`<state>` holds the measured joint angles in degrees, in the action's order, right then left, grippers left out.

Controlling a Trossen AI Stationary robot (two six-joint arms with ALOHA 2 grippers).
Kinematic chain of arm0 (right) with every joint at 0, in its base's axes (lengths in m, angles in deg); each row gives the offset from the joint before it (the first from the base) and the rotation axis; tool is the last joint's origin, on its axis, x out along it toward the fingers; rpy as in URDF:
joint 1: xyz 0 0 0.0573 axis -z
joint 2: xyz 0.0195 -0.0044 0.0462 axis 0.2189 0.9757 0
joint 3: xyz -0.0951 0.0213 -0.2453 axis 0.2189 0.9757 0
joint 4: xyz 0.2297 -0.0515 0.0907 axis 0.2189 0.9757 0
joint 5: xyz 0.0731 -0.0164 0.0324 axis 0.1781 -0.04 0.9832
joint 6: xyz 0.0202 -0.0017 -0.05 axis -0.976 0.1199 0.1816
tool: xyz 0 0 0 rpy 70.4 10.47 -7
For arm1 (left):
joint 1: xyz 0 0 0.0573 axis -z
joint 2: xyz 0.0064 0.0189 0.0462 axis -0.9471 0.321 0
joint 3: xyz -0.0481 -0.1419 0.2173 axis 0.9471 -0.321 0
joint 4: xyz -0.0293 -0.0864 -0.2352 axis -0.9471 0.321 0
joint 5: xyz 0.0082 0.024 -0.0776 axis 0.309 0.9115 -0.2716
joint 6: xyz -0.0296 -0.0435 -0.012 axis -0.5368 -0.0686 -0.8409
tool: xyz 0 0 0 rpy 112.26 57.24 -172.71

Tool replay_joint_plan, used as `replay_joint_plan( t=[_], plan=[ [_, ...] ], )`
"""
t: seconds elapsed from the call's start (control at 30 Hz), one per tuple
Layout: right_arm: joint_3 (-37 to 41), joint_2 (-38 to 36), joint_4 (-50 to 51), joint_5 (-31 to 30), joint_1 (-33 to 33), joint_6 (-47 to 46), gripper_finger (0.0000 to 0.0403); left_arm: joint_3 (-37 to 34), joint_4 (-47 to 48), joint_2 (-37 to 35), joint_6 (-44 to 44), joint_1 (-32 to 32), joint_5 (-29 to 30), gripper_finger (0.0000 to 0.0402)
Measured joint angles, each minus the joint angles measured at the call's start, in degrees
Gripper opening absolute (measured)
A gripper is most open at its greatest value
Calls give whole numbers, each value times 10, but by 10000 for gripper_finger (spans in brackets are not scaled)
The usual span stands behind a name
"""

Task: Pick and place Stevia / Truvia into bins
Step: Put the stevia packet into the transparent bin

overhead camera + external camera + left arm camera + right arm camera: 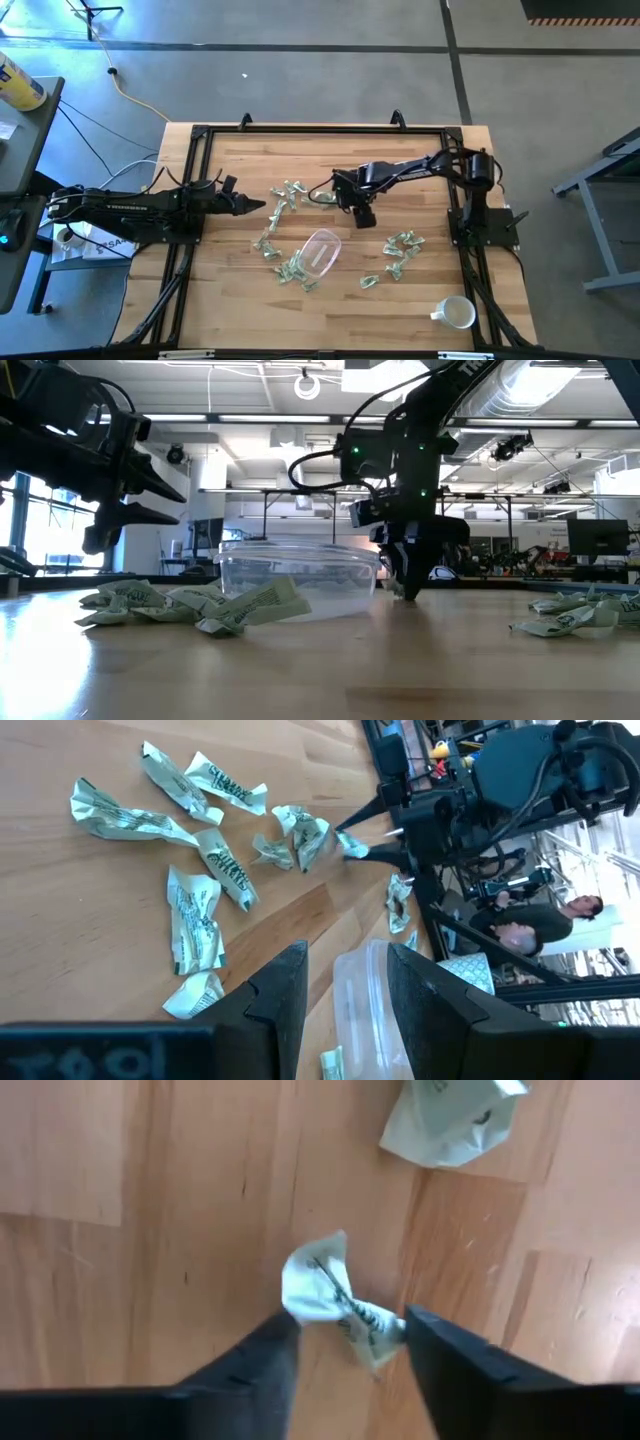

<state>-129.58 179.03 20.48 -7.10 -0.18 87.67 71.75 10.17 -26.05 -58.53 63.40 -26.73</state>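
Two dark robot arms are shown, the left arm (130, 207) and the right arm (420, 168), each fitted with one two-finger gripper. One clear plastic container (318, 252) and one white handled mug (456, 313) are set on one wooden table (240, 310). Roughly two dozen crumpled green-and-white sweetener packets (283, 198) are scattered in three loose groups; an exact count cannot be made.

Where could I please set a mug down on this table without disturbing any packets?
Bare wood runs along the far edge of the table, and the near left corner is also free. It is crowded on the left side of the clear container, where packets lie.
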Motion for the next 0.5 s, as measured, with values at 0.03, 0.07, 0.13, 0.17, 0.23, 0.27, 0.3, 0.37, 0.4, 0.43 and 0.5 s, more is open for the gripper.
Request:
replay_joint_plan(
  t=[0.03, 0.07, 0.13, 0.17, 0.23, 0.27, 0.3, 0.37, 0.4, 0.43, 0.5],
  plan=[
    [0, 1, 1, 0, 2, -2, 127, 0, 2, 0, 0, 0, 1, 172],
    [0, 1, 1, -1, 4, -3, 102, 0, 3, 0, 0, 0, 1, 172],
    [0, 1, 1, -4, 5, -7, 55, 0, 2, 0, 0, 0, 1, 172],
    [0, 1, 3, -4, 5, -19, 32, 0, 2, 0, 0, 0, 2, 172],
    [-9, 2, 20, 4, 5, -59, 12, 0, 2, 0, 0, 0, 2, 172],
    [-15, 3, 31, 12, 6, -84, 14, 0, 2, 0, 0, 0, 2, 172],
    [-24, 3, 43, 24, 4, -110, 19, 0, 2, 0, 0, 0, 2, 172],
    [-48, 0, 64, 54, -5, -148, 25, 0, 2, 0, 0, 0, 2, 172],
    [-64, -3, 65, 72, -13, -163, 24, 0, 2, 0, 0, 0, 2, 172],
    [-82, -10, 57, 86, -22, -173, 18, 0, 2, 0, 0, 0, 2, 172],
    [-120, -15, 51, 131, -39, -189, 9, 0, 2, 0, 0, 0, 3, 172]
  ],
)
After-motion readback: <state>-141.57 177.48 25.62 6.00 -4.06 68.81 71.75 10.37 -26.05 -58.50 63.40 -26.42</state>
